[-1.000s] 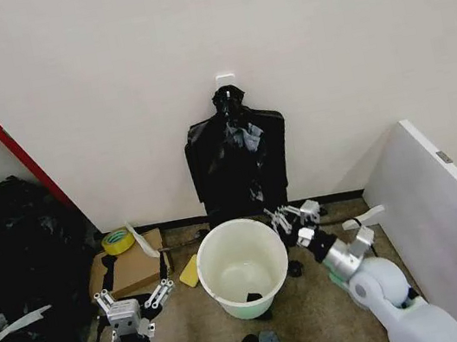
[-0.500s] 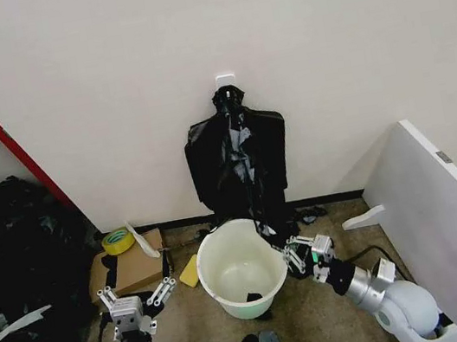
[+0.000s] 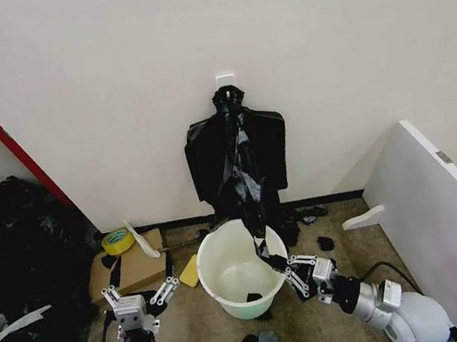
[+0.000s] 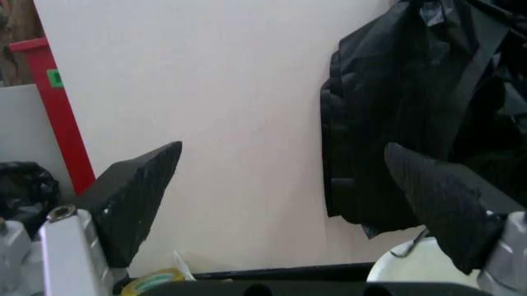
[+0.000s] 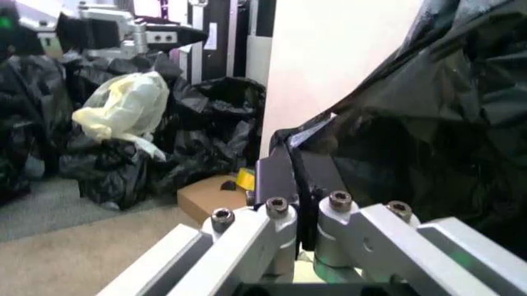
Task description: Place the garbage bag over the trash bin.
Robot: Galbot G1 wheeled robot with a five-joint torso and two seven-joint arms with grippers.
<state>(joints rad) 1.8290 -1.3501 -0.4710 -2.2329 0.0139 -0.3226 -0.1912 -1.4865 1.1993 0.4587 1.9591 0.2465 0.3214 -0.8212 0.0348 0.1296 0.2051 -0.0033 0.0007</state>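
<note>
The trash bin (image 3: 222, 290), a cream-white bucket with a pale green outside, stands on the floor below a flat black bundle (image 3: 209, 161) hung on a wall hook. A thin glossy strand of the garbage bag (image 3: 251, 193) stretches from that bundle down over the bin's right rim. My right gripper (image 3: 278, 266) is shut on its lower end beside that rim. In the right wrist view the fingers (image 5: 276, 179) pinch black plastic (image 5: 411, 123). My left gripper (image 3: 136, 302) hangs open and low, left of the bin. The left wrist view shows its fingers (image 4: 132, 194) spread wide, holding nothing.
A cardboard box (image 3: 131, 271) and a yellow tape roll (image 3: 117, 240) lie left of the bin. A heap of black plastic (image 3: 15, 259) fills the left side. A white board (image 3: 446, 213) leans at the right. Black scraps (image 3: 261, 341) lie in front of the bin.
My right gripper has moved from near the wall toward me along the bin's right rim, drawing a strand of black bag down out of the hanging bundle. The left arm has barely moved.
</note>
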